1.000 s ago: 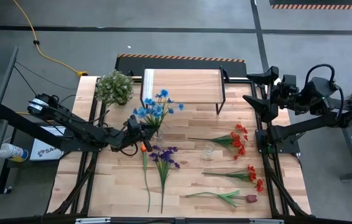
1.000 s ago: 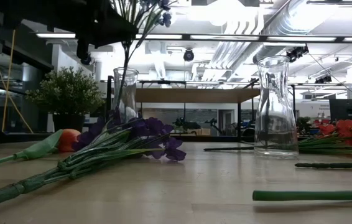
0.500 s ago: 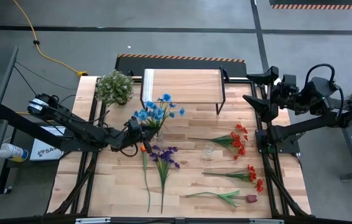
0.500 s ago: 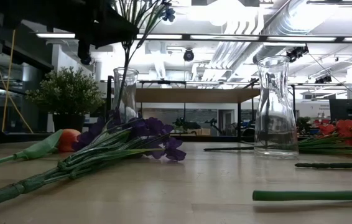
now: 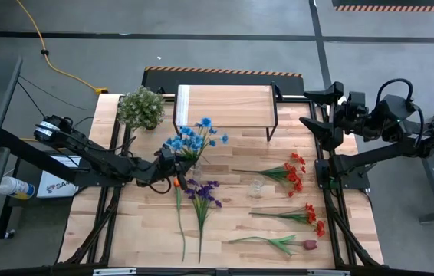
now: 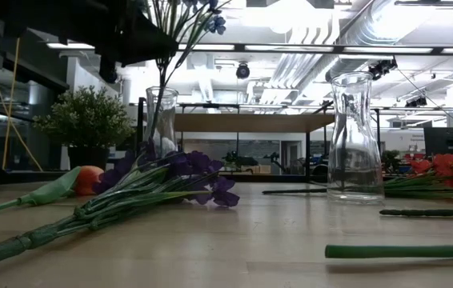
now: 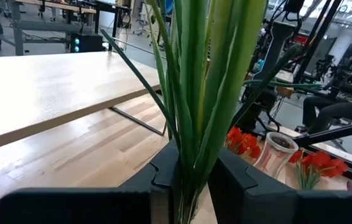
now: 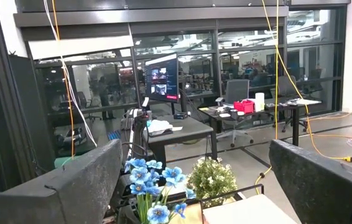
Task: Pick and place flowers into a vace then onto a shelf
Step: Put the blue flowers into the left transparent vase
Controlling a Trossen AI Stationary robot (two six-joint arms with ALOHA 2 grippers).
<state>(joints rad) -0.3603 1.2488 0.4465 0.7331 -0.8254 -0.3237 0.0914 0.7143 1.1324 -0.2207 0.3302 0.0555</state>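
Barely shifted, the blue-bloomed green-stemmed flowers [image 5: 195, 138] lean above the left gripper [image 5: 177, 162], fingers clamped on light, springy stems; hold low. Right gripper [image 5: 315, 108] waits, fingers apart.

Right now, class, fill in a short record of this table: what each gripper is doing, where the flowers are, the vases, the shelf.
left gripper: shut on the blue flowers, stems clamped between its fingers, stem in the narrow vase
right gripper: open, raised at the table's right edge, holding nothing
second vase: empty, upright, mid-table
purple flowers: lying flat on the table
red flowers: lying flat, right half
shelf: far side of the table, top bare
round plant: beside the shelf
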